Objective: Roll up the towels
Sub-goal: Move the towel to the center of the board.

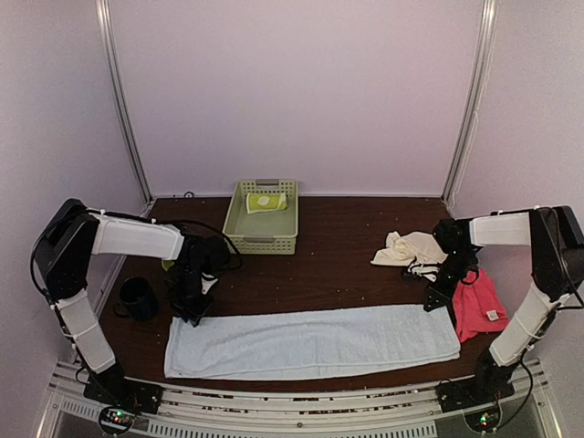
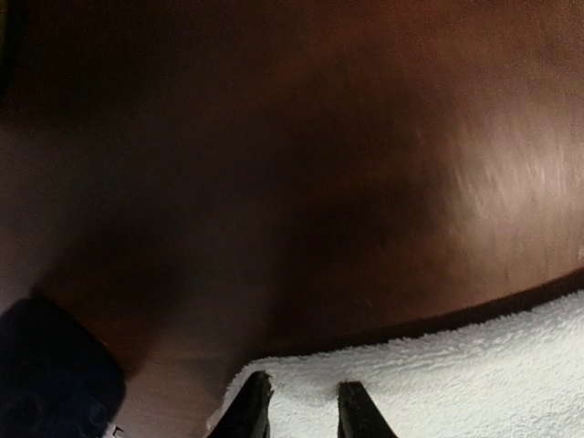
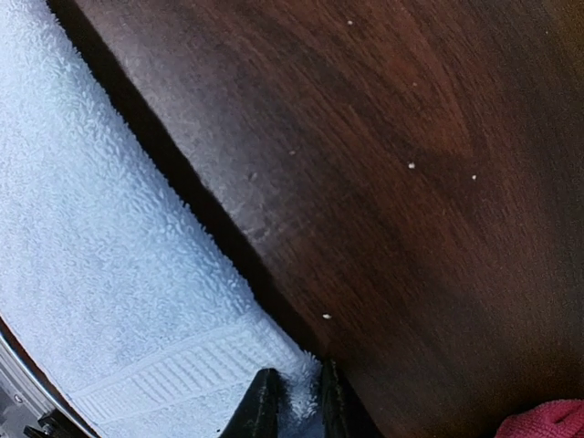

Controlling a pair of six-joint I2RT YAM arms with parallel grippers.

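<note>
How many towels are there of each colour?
light blue towel: 1
cream towel: 1
pink towel: 1
lime-green towel: 1
Total: 4 towels
</note>
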